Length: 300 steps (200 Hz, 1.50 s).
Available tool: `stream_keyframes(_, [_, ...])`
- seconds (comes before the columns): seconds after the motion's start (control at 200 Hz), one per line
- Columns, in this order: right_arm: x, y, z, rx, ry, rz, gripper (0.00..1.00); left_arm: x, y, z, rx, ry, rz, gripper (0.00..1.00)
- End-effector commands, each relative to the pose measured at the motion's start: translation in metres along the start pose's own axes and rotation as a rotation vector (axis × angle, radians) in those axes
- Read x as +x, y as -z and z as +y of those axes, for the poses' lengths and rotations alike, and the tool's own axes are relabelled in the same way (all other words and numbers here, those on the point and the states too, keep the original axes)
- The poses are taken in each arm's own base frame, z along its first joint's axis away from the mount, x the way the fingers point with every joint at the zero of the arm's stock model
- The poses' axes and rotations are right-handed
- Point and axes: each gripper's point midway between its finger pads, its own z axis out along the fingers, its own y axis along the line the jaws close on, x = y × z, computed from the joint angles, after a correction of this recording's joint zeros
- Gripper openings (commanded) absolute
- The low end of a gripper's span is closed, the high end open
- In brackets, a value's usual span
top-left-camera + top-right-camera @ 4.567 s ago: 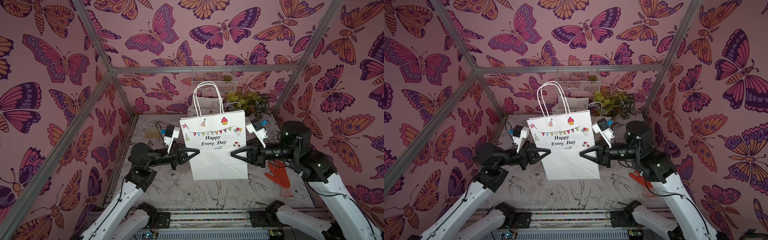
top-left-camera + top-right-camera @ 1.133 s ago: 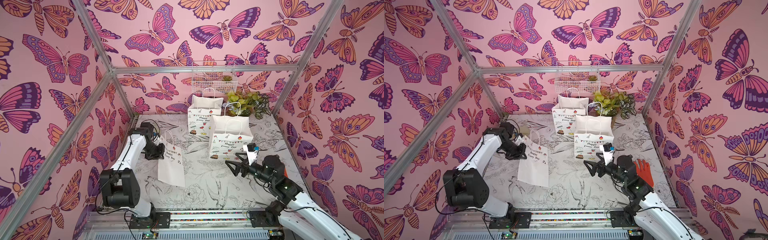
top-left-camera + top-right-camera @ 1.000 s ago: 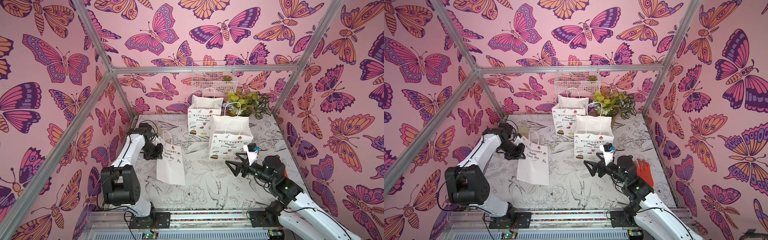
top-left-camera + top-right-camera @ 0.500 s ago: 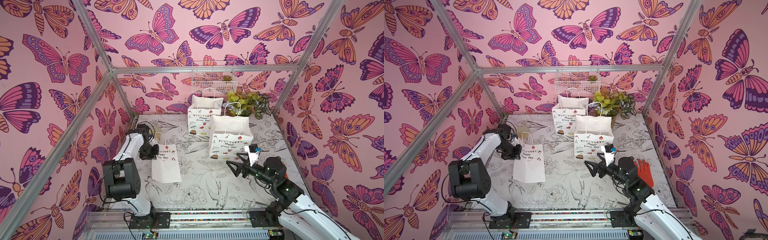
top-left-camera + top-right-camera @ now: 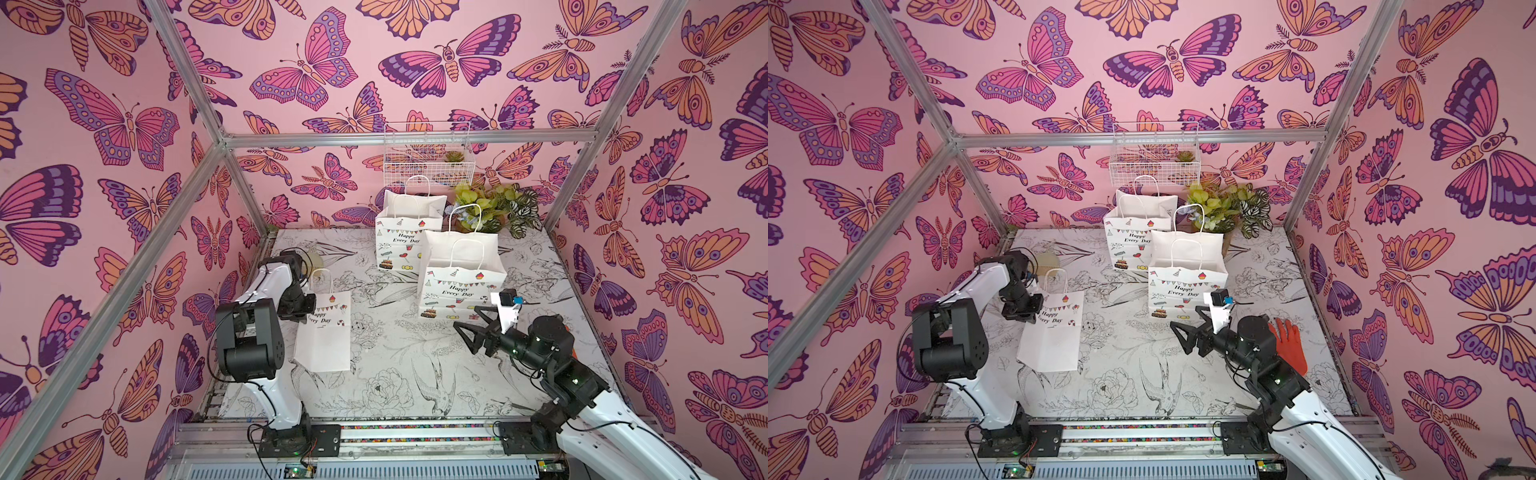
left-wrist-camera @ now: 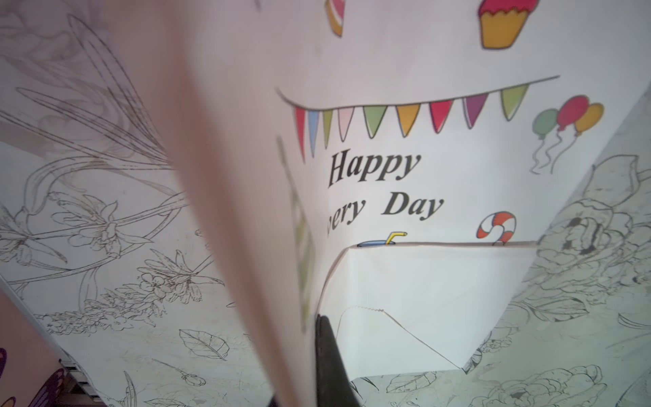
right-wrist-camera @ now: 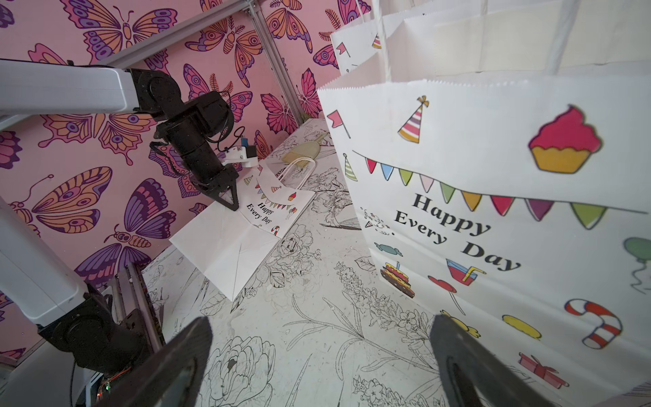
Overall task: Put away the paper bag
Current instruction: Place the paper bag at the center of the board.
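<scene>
The paper bag (image 5: 326,332) (image 5: 1054,332) is white, folded flat and printed "Happy Every Day". It lies low over the left part of the table, its bottom fold toward the front. My left gripper (image 5: 305,318) (image 5: 1034,318) is shut on the bag's left edge near the top. In the left wrist view the paper bag (image 6: 422,176) fills the frame, and one dark finger (image 6: 327,352) presses against the pinched edge. My right gripper (image 5: 465,316) (image 5: 1183,318) (image 7: 320,352) hovers open and empty at the right, in front of a standing bag.
Two open standing bags (image 5: 461,282) (image 5: 405,237) of the same print stand at the middle back. Behind them are a white wire basket (image 5: 428,162) on the wall and a plant (image 5: 498,208). A red glove (image 5: 1287,345) lies by the right arm. A round straw-coloured object (image 5: 311,259) lies behind the left gripper.
The left arm has drawn the folded bag leftward and down toward the table. The right gripper has opened wide and moved down.
</scene>
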Motion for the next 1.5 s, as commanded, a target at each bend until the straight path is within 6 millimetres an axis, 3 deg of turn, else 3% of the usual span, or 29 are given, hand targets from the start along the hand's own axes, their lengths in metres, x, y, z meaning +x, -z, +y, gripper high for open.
stream_keyframes(0.0, [-0.003, 0.001, 0.001, 0.001, -0.001, -0.019, 0.99, 0.006, -0.012, 0.013, -0.074, -0.024, 0.041, 0.0])
stream_keyframes(0.17, [-0.004, 0.003, 0.001, 0.003, 0.0, -0.026, 0.99, 0.008, -0.017, 0.022, -0.118, -0.021, 0.051, 0.0])
stream_keyframes(0.375, [-0.004, 0.003, 0.001, 0.002, -0.002, -0.028, 0.99, 0.008, -0.015, 0.031, -0.148, -0.007, 0.048, 0.19])
stream_keyframes(0.616, [-0.005, 0.004, 0.001, 0.001, 0.0, -0.032, 0.99, 0.007, -0.014, 0.032, -0.14, 0.007, 0.044, 0.3])
stream_keyframes(0.726, [-0.004, 0.004, 0.001, 0.003, -0.001, -0.031, 0.99, 0.007, -0.015, 0.034, -0.141, 0.012, 0.049, 0.5])
stream_keyframes(0.991, [-0.005, 0.005, 0.0, 0.009, -0.001, -0.036, 0.99, 0.0, -0.008, 0.046, -0.177, 0.02, 0.027, 0.53])
stream_keyframes(1.146, [-0.005, 0.005, 0.0, 0.009, -0.001, -0.036, 0.99, -0.009, 0.012, 0.045, -0.172, 0.027, -0.048, 0.55])
stream_keyframes(1.216, [-0.005, 0.005, 0.0, 0.012, -0.001, -0.039, 0.99, -0.013, 0.031, 0.037, -0.148, 0.026, -0.116, 0.55])
stream_keyframes(1.302, [-0.005, 0.005, 0.0, 0.012, 0.001, -0.039, 0.99, -0.014, 0.063, 0.013, -0.075, 0.019, -0.227, 0.55])
stream_keyframes(1.412, [-0.004, 0.004, -0.001, 0.015, -0.002, -0.036, 0.99, -0.007, 0.114, -0.034, 0.104, 0.019, -0.403, 0.55])
stream_keyframes(1.497, [-0.004, 0.004, -0.002, 0.018, -0.004, -0.037, 0.99, 0.002, 0.142, -0.077, 0.246, 0.002, -0.551, 0.55])
